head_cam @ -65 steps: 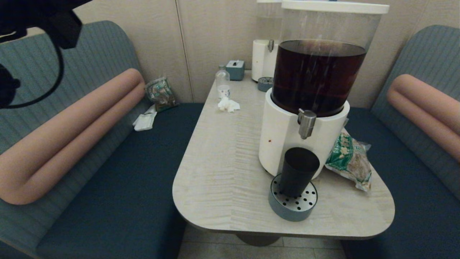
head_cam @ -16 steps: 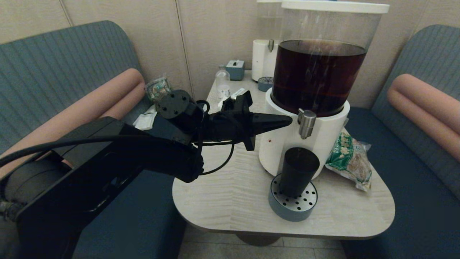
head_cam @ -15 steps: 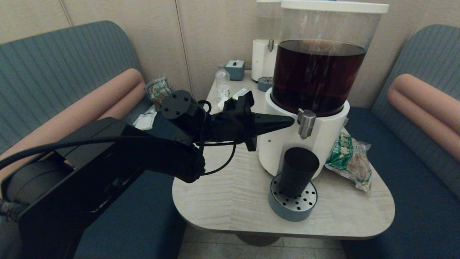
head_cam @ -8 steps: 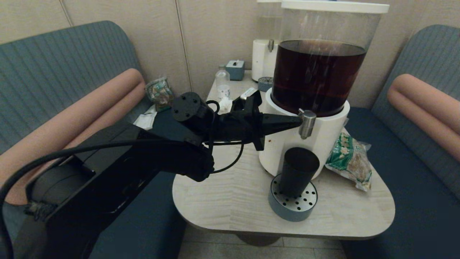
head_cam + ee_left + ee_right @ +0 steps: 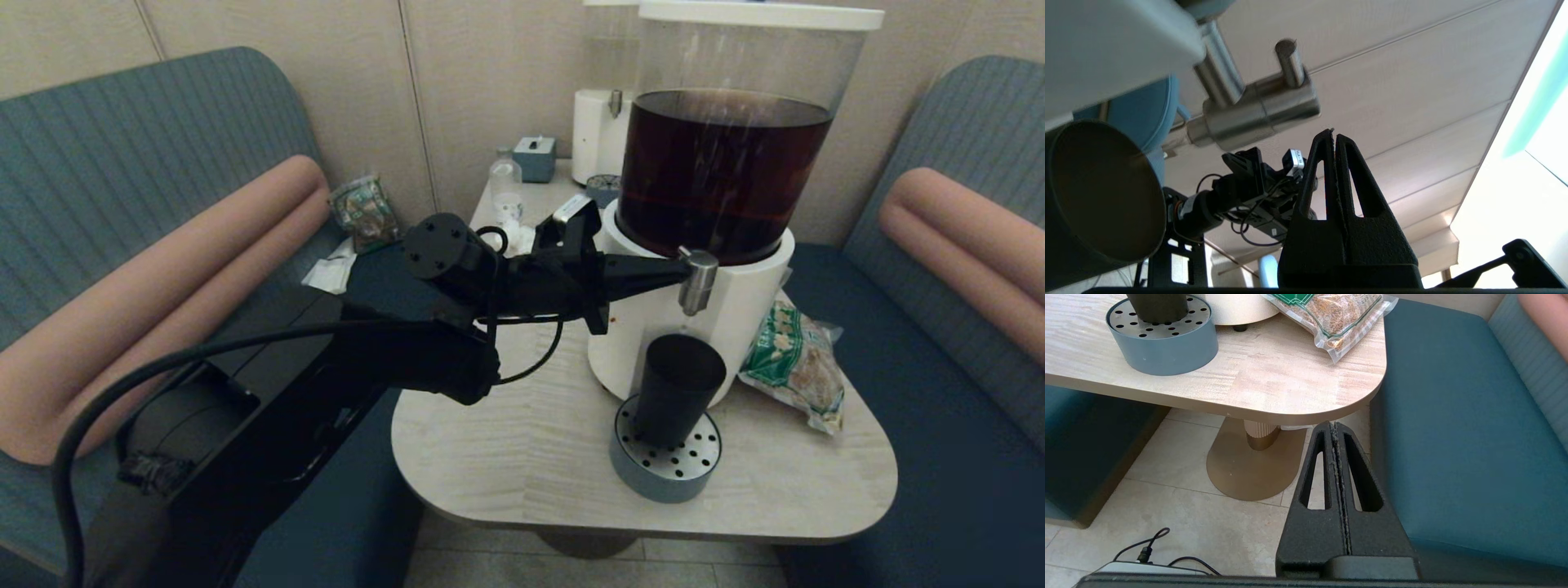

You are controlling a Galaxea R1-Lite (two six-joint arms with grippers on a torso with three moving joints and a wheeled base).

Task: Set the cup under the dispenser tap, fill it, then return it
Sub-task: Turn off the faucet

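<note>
You had the left end effector (image 5: 673, 268) reaching across the table (image 5: 506, 408) with its fingers pressed together, the tip right at the left side of the dispenser tap (image 5: 696, 280); whether it touched the steel could not be told from the head view. In the left wrist view the closed fingers (image 5: 1345, 163) sat just beside the tap's barrel (image 5: 1261, 112), with a narrow gap showing.

The black cup (image 5: 678, 388) stood upright on the round blue-grey drip tray (image 5: 665, 478) near the table's front edge, directly below the tap, against the dispenser's white base (image 5: 637, 314). The clear tank (image 5: 718, 163) above held dark brown liquid.

A green-printed snack bag (image 5: 796, 363) lay at the table's right edge, beside the dispenser. Toward the far edge stood a clear plastic bottle (image 5: 505, 184) and a second, paler dispenser (image 5: 600, 122).

Your right end effector (image 5: 1336, 428) hung low off the table's front right corner, over the floor, fingers pressed together and holding nothing.
</note>
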